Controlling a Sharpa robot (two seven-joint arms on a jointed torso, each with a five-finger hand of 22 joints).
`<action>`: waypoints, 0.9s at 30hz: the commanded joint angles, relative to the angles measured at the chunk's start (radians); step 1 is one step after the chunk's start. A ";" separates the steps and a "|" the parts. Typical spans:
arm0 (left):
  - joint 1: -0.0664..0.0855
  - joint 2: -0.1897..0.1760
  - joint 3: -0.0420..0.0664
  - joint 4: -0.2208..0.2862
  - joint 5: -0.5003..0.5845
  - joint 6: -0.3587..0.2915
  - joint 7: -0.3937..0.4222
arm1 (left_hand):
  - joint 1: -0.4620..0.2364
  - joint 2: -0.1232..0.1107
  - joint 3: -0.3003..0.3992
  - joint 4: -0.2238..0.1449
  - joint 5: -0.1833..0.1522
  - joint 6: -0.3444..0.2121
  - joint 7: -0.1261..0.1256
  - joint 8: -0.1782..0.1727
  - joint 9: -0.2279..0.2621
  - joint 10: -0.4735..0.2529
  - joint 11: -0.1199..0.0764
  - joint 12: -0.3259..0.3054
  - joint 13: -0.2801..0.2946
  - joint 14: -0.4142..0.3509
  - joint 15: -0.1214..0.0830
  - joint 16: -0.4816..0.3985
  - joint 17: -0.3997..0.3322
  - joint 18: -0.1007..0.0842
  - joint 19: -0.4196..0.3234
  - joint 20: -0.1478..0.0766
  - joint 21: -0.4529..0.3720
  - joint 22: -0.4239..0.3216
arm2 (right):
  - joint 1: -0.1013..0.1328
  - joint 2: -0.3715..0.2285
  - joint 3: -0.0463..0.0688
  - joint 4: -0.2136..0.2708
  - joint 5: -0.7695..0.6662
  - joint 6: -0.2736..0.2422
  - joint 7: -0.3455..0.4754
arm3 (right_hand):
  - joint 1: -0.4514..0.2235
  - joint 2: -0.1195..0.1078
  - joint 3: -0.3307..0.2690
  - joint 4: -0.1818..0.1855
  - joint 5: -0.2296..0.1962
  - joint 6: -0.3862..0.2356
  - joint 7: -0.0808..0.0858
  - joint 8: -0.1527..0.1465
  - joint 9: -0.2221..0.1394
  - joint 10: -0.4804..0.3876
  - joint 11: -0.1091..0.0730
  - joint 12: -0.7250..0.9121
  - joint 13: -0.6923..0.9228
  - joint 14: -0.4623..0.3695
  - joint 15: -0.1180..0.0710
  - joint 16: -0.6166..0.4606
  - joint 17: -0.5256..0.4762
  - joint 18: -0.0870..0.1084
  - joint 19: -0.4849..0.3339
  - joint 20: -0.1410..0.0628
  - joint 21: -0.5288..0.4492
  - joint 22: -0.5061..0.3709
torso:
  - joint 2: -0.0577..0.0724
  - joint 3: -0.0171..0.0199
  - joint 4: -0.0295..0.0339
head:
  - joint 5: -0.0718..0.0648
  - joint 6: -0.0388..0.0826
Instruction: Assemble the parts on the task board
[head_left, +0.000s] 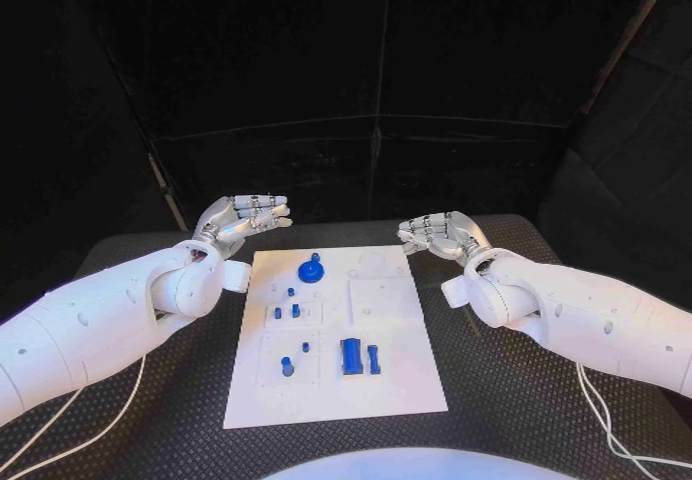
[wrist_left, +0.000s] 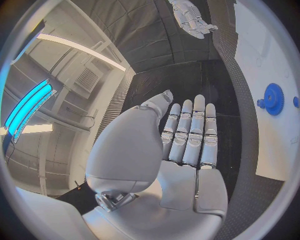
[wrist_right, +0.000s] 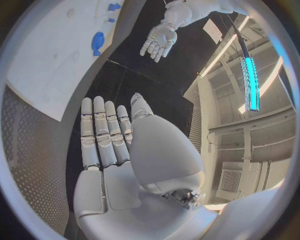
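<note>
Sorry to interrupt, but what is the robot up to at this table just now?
Nothing is being handled yet. The left hand and the right hand hover open and empty on either side of the far end of the white task board. The blue round part and the smaller blue parts sit untouched on the board.

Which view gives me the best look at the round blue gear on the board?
The left wrist view: the round blue gear is large there, its toothed rim clear. The head view shows the gear small, at the white board's far end. The right wrist view shows it small and skewed.
</note>
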 joint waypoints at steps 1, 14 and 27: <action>0.000 0.033 0.001 -0.049 0.108 -0.075 0.067 | -0.015 0.002 -0.021 0.007 -0.004 -0.038 -0.015 -0.005 -0.001 -0.026 0.027 -0.029 -0.001 -0.020 0.026 -0.067 -0.031 0.017 -0.023 0.017 -0.034 -0.043 | 0.009 0.049 0.000 -0.087 0.164 0.102 0.135 | 0.002 0.014 0.002 -0.025 -0.010 0.012 0.003 -0.051 -0.028 0.007 0.005 -0.054 -0.103 -0.002 0.015 -0.091 -0.077 0.010 0.021 0.020 -0.079 -0.059 | -0.021 -0.0038 -0.0005 | 0.003 0.028; -0.001 0.107 -0.002 -0.142 0.102 -0.088 0.044 | -0.499 0.118 -0.176 -0.034 -0.057 -0.405 -0.049 -0.069 -0.065 -0.491 -0.044 -0.108 -0.064 -0.392 -0.024 -0.297 -0.141 -0.051 -0.345 -0.071 -0.105 -0.287 | 0.015 0.145 -0.003 -0.213 0.148 0.096 0.109 | -0.570 -0.031 0.020 -0.131 -0.079 -0.306 -0.062 -0.179 -0.162 -0.343 -0.034 -0.179 -0.345 -0.370 -0.004 -0.311 -0.317 -0.052 -0.247 -0.038 -0.327 -0.262 | -0.026 -0.0001 0.0043 | 0.016 0.076; 0.020 0.022 -0.061 0.124 0.112 -0.354 0.091 | -0.882 0.118 -0.287 -0.133 -0.163 -0.652 -0.099 -0.069 -0.065 -0.730 -0.157 -0.108 -0.064 -0.633 -0.132 -0.297 -0.214 -0.088 -0.499 -0.151 -0.105 -0.362 | 0.079 0.045 -0.078 0.052 0.322 -0.146 0.186 | -0.962 -0.031 0.103 -0.206 -0.198 -0.554 -0.114 -0.179 -0.162 -0.601 -0.149 -0.261 -0.345 -0.633 -0.110 -0.311 -0.317 -0.091 -0.471 -0.112 -0.391 -0.325 | -0.016 0.0311 0.0439 | 0.049 0.145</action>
